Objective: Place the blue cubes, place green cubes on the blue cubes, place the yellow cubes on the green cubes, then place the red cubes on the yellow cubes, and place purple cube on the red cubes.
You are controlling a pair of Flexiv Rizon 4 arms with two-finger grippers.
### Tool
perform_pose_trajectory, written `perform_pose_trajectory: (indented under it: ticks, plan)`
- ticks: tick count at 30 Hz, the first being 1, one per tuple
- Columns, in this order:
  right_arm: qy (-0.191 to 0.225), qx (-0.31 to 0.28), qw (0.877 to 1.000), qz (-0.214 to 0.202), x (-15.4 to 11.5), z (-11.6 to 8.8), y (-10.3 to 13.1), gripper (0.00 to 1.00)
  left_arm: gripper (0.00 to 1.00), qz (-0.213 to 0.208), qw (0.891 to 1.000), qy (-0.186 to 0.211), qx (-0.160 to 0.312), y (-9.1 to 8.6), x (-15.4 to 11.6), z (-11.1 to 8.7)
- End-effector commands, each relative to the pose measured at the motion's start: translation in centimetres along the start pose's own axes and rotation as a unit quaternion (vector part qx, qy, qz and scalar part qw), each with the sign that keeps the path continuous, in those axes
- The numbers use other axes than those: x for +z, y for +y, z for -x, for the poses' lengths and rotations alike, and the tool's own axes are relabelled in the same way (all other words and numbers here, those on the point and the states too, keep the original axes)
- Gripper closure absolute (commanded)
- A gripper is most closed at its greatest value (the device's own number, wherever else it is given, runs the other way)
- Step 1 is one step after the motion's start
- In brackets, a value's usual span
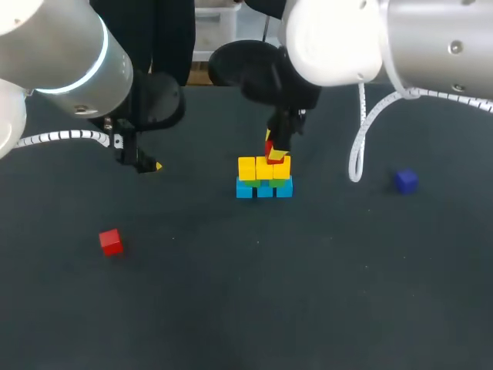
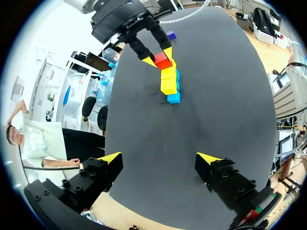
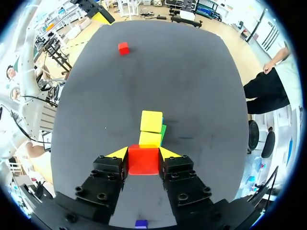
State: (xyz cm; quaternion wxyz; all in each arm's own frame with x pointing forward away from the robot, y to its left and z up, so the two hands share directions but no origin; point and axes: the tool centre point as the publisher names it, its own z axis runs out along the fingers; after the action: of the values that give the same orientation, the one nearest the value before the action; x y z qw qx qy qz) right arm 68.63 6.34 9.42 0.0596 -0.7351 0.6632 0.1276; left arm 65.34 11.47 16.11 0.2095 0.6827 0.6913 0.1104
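Note:
A stack stands mid-table: a row of blue cubes, green cubes on them, yellow cubes on top. My right gripper hovers over the stack's right end, shut on a red cube that sits at the yellow layer's top. In the right wrist view the red cube is clamped between both fingers, with yellow cubes just ahead. My left gripper hangs open to the left of the stack, nothing between its fingers. A second red cube lies at front left, and a purple cube at right.
The dark table stretches bare in front of the stack. A white cable loops down from my right arm between the stack and the purple cube.

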Motion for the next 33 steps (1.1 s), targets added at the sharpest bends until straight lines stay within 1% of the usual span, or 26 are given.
perform_pose_trajectory:
  ticks: [1,13,33]
  plan:
    - [-0.002,0.001,1.0,0.0,0.25,-0.09,0.07,1.0,0.0,0.0,1.0,0.002,-0.001,0.02,0.06,0.07]
    - [0.001,0.002,1.0,0.006,0.84,-0.24,-0.02,1.0,0.0,0.0,1.0,0.002,-0.001,0.02,0.06,0.07]
    - [0.008,-0.001,1.0,0.005,0.93,-0.01,-0.82,1.0,0.0,0.0,1.0,0.002,-0.001,0.02,0.06,0.07]
